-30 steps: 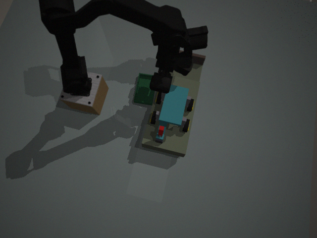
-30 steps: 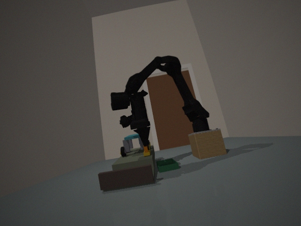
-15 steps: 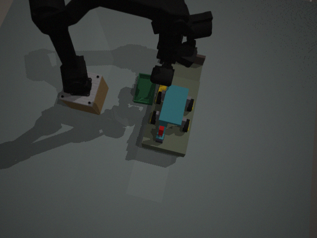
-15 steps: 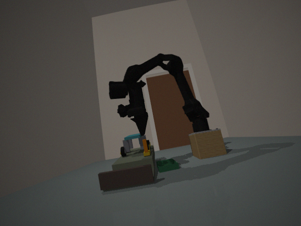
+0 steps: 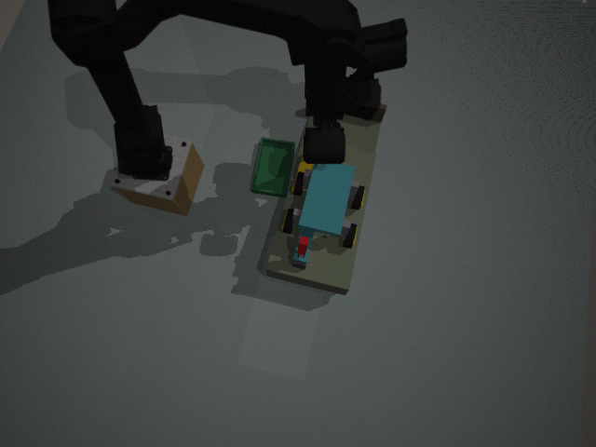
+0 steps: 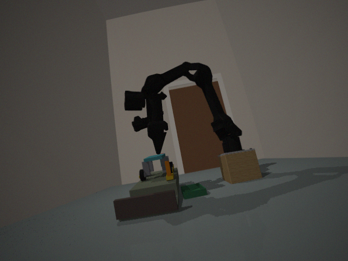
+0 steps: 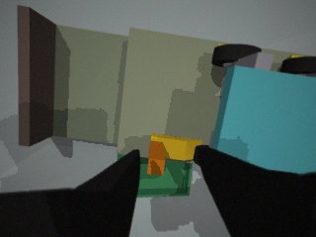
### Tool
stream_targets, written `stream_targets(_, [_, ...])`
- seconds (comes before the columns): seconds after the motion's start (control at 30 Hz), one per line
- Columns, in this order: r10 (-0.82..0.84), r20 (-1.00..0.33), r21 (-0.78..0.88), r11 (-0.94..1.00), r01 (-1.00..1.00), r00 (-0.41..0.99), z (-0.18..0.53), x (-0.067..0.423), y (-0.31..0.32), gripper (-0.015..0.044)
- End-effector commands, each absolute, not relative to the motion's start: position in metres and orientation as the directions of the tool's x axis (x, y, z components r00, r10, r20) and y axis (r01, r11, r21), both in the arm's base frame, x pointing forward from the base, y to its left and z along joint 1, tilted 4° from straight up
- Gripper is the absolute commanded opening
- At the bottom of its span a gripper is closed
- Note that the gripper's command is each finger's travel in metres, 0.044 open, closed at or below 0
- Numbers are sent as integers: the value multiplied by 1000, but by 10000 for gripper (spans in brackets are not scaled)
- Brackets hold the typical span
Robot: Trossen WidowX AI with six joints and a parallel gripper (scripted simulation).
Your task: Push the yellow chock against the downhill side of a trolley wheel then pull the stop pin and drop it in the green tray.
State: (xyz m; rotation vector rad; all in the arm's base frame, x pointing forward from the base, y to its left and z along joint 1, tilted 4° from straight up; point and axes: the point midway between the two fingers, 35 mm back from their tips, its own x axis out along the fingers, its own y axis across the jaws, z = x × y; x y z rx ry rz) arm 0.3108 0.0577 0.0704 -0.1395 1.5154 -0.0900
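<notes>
The trolley (image 5: 327, 199) (image 6: 154, 157) (image 7: 269, 118) has a teal deck and black wheels and stands on the olive ramp (image 5: 331, 274) (image 6: 151, 186) (image 7: 148, 84). The red-headed stop pin (image 5: 303, 245) sticks up at its uphill end. The yellow chock (image 5: 304, 167) (image 7: 175, 146) (image 6: 167, 168) with its orange handle (image 7: 157, 158) sits on the ramp's edge, close against the downhill side of a wheel (image 5: 298, 182). My gripper (image 5: 324, 144) (image 6: 159, 151) (image 7: 169, 153) is open and hangs just above the chock, at deck height. The handle shows below, between the fingers, which do not touch it.
The green tray (image 5: 273, 167) (image 6: 193, 191) (image 7: 163, 180) lies on the floor beside the ramp, next to the chock. A dark brown end wall (image 6: 145, 207) (image 7: 35, 79) closes the ramp's low end. The arm's wooden base block (image 5: 161, 178) (image 6: 240, 167) stands beyond the tray.
</notes>
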Motion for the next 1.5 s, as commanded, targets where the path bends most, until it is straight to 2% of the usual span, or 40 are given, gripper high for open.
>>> stream_targets(0.0, [-114, -990, -113, 994, 7, 83, 81, 320, 42, 190])
stream_targets(0.2, [-140, -987, -149, 980, -132, 76, 84, 320, 25, 190])
stream_targets(0.43, [-188, -980, -195, 899, -391, 56, 90, 320, -6, 190])
stream_targets(0.9, [-277, -961, -159, 560, -813, -3, 103, 309, -67, 190])
stream_targets(1.27, [-334, -940, -2, 200, -980, -66, 114, 294, -112, 190])
stream_targets(1.47, [-337, -939, 10, 177, -984, -70, 115, 292, -115, 190])
